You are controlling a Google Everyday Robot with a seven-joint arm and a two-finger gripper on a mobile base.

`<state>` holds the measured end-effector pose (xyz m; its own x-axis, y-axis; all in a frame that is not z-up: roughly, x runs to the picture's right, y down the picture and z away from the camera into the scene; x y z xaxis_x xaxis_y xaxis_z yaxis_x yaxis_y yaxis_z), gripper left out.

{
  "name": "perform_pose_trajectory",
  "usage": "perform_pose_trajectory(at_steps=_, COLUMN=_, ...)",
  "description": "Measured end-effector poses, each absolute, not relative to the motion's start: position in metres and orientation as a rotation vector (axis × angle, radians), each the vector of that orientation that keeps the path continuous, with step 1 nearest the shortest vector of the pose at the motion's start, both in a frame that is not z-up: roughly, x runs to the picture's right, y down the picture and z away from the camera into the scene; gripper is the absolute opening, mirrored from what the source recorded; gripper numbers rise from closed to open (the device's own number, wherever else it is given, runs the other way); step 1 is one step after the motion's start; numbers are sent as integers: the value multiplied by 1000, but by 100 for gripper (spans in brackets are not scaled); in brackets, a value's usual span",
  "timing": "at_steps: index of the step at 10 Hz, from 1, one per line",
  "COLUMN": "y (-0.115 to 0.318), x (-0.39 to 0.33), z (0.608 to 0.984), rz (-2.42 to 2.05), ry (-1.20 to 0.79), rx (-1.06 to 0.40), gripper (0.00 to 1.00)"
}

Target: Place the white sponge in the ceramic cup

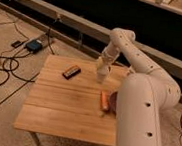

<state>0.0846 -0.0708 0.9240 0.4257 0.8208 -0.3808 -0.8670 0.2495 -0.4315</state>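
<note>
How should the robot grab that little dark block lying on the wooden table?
Probably from straight above, pinching across its narrow width at the middle. The dark block lies flat and slanted on the table, long and thin, with bare wood all round it, so its long sides are free. The gripper hangs beside it, over the table's far part.

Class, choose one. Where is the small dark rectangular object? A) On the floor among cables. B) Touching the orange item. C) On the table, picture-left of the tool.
C: the dark rectangular object lies on the table, picture-left of the tool, which hangs over the table's far side.
</note>
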Motion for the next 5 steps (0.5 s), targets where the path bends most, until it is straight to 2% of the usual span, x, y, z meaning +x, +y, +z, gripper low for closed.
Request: perform_pose_trajectory(at_steps=5, y=-71, x=76, z=920, rz=1129, ry=39, rx=-668, gripper=54)
